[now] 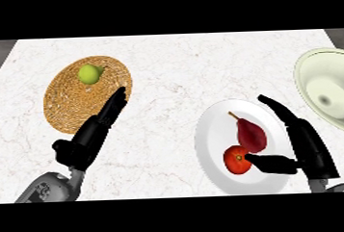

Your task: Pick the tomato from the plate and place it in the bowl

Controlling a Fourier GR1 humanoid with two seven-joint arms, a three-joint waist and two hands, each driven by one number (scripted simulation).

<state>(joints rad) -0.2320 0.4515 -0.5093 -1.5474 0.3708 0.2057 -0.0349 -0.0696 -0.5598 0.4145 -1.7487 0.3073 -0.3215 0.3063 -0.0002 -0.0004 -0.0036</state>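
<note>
A red tomato lies on the white plate at the lower right, beside a dark red pear. My right hand stands over the plate's right side, fingers straight and pointing up the view, thumb tip touching the tomato's right side. The hand is open and holds nothing. The pale cream bowl sits at the right edge, partly cut off. My left hand rests open at the lower left, fingers stretched over the woven mat.
A round woven mat lies at the upper left with a green fruit on it. The counter is white marble, with a dark edge along the far left and right corners.
</note>
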